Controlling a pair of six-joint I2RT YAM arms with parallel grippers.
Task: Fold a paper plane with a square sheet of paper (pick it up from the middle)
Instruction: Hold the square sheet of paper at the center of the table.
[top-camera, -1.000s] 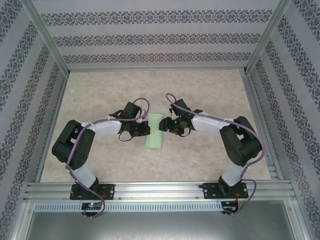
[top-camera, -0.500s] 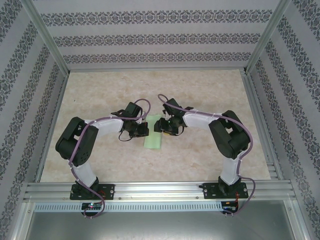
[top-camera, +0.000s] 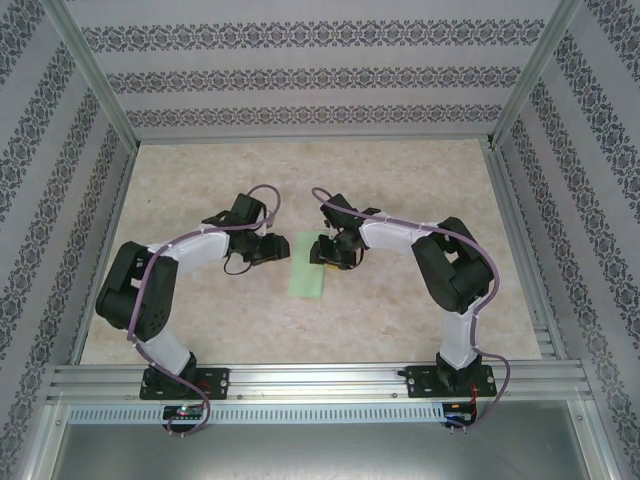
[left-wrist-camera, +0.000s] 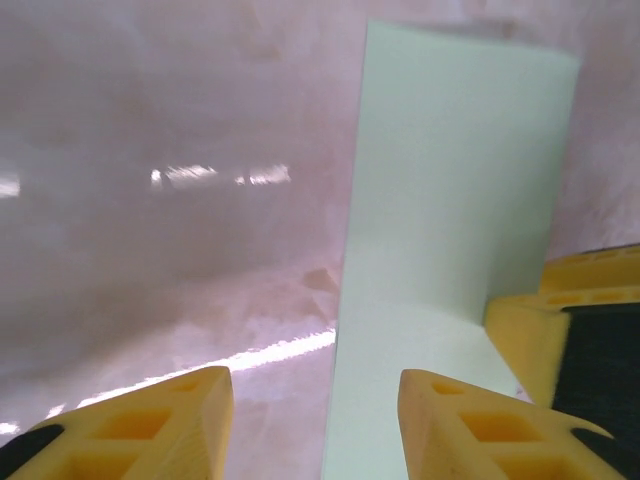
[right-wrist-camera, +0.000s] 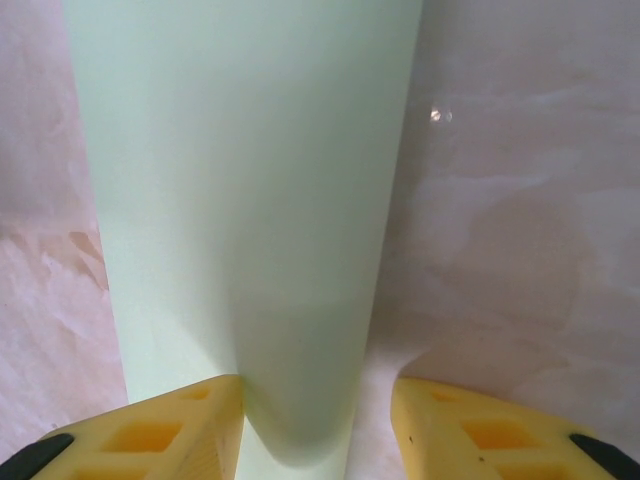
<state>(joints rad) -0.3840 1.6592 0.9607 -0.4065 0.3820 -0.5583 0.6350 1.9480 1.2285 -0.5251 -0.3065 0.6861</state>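
Observation:
The pale green sheet of paper (top-camera: 308, 266) lies folded into a long narrow strip on the table's middle. My left gripper (top-camera: 274, 249) stands open just left of the strip. In the left wrist view, the paper (left-wrist-camera: 450, 200) has its left edge between the fingers of my left gripper (left-wrist-camera: 315, 425). My right gripper (top-camera: 326, 250) is at the strip's upper right edge, open. In the right wrist view, a raised fold of the paper (right-wrist-camera: 240, 180) runs between the fingers of my right gripper (right-wrist-camera: 315, 435), with one finger over paper and the other over bare table.
The marble-patterned table (top-camera: 400, 190) is boxed in by patterned walls and aluminium rails (top-camera: 310, 380) along the near edge. A yellow finger of the right gripper (left-wrist-camera: 570, 300) shows at the right of the left wrist view, close to the paper.
My left gripper has opened and drawn back to the left off the paper. My right gripper has shifted left onto the strip's edge and narrowed a little.

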